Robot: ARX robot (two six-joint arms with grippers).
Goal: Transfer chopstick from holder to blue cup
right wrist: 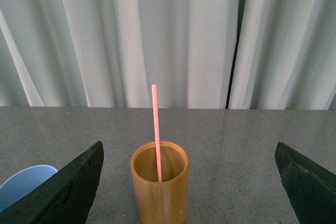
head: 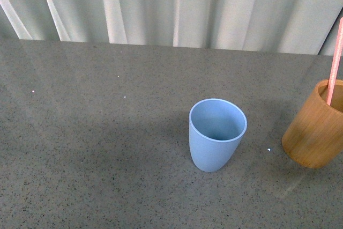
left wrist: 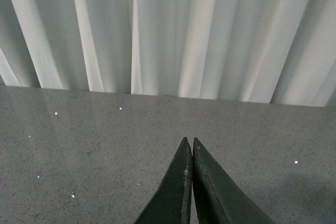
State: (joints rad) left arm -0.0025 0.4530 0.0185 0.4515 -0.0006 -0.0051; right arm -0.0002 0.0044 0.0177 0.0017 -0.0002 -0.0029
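The light blue cup (head: 217,133) stands upright and empty near the middle of the grey table. At the right edge stands the tan bamboo holder (head: 315,127) with a pinkish-red chopstick (head: 335,63) leaning out of it. In the right wrist view the holder (right wrist: 159,186) and chopstick (right wrist: 156,129) sit between the wide open fingers of my right gripper (right wrist: 189,174), a little ahead of them, and the blue cup (right wrist: 23,182) shows at one edge. My left gripper (left wrist: 189,141) is shut with nothing in it, over bare table. Neither arm shows in the front view.
A grey speckled tabletop (head: 96,148) stretches out to the left of the cup. A white pleated curtain (head: 177,4) hangs along the table's far edge.
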